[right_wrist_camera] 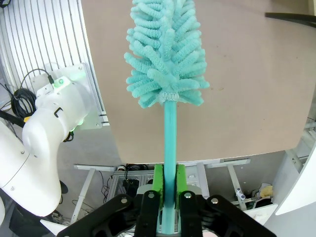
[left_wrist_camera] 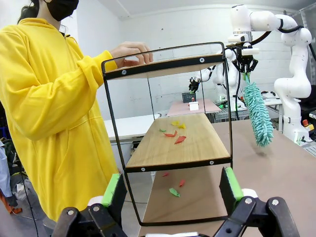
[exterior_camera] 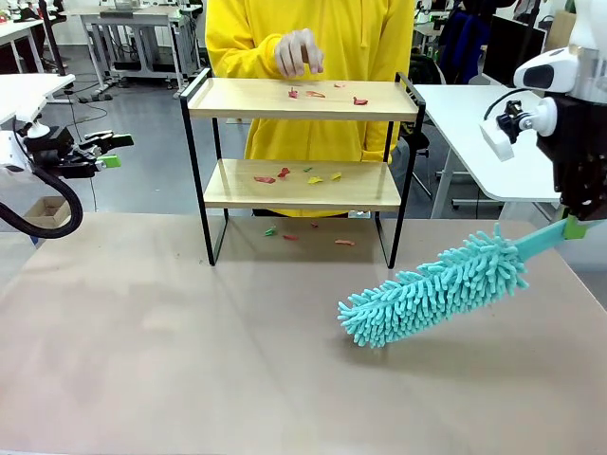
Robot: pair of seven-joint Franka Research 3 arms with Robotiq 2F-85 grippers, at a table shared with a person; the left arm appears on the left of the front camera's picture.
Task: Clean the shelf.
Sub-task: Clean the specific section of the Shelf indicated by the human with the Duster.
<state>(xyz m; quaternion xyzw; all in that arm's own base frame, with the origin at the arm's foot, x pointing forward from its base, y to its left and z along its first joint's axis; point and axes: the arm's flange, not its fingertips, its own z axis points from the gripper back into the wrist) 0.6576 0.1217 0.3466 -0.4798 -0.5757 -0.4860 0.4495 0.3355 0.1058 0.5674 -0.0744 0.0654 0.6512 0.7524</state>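
1. Teal fluffy microfibre duster [exterior_camera: 432, 294] hangs tilted low over the brown table top [exterior_camera: 190, 360], its head towards the middle and its handle rising to the right.
2. Right gripper [right_wrist_camera: 168, 173] has its green pads pressed onto the duster's thin teal handle.
3. Left gripper [left_wrist_camera: 173, 187] has its fingers spread wide with nothing between them. It sits off the table's left edge and points at the shelf.
4. The small two-tier shelf [exterior_camera: 247, 95], light wood boards in a thin black metal frame, stands upright at the table's far middle.
5. Small red, yellow and green paper scraps [exterior_camera: 313, 178] lie on both boards and on the table beneath.
6. A person's hand [exterior_camera: 299, 52], in a yellow sleeve, hovers just above the top board.
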